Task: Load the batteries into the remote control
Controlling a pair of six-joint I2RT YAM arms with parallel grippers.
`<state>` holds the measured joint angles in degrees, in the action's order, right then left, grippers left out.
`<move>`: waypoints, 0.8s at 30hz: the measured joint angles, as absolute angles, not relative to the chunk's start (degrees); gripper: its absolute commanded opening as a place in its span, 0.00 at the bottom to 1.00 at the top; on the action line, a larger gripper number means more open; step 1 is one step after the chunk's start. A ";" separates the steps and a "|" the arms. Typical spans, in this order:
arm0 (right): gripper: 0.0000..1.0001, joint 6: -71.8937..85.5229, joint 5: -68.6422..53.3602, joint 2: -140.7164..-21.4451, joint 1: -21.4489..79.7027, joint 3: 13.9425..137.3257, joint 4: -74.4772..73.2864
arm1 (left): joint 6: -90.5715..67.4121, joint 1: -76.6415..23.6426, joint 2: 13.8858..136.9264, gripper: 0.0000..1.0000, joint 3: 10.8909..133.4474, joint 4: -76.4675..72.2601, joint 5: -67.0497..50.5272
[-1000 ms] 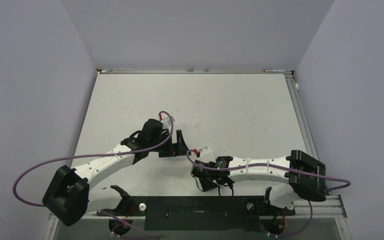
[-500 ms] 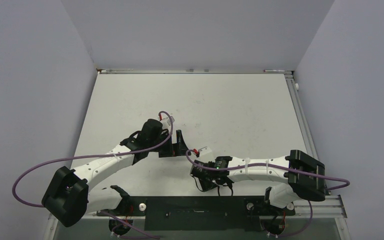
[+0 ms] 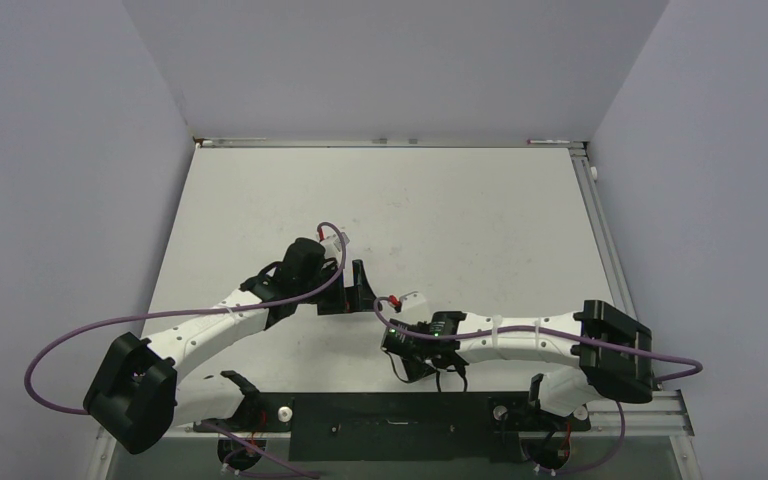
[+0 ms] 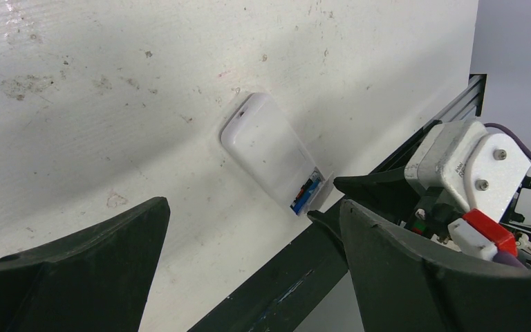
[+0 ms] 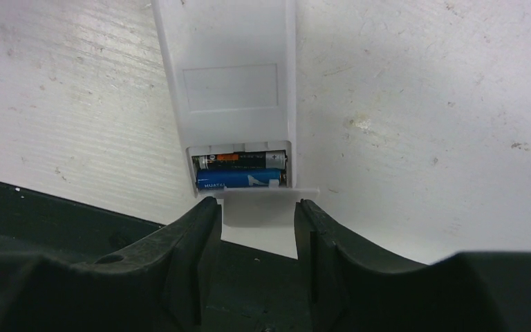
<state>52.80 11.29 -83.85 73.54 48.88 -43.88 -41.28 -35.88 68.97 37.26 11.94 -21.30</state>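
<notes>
right wrist: remote holds blue and black batteries; right claw pinches cover, left claw wide.

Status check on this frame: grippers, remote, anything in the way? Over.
Left gripper open, empty, near remote control. Right gripper shut on white battery cover, cover not yet on. Both batteries seated inside. Nothing in the way.

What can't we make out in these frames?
- Remote control button face: turned down onto the table in both wrist views.
- Batteries: too small to see among the arms in the top view.
- Battery cover lower edge: behind the right end effector in the top view.
</notes>
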 measured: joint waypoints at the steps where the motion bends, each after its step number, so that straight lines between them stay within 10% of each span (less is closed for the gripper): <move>1: 0.31 52.95 11.38 -83.77 73.54 48.88 -43.94 | -41.28 -35.88 68.97 0.91 37.26 11.94 -21.30; 24: 0.49 54.61 13.69 -78.17 73.60 51.29 -47.42 | -41.32 -35.88 65.78 0.92 35.81 11.81 -21.80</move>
<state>54.61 13.69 -78.17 73.60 51.29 -47.42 -41.32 -35.88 65.78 35.81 11.81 -21.80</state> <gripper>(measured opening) 0.443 0.922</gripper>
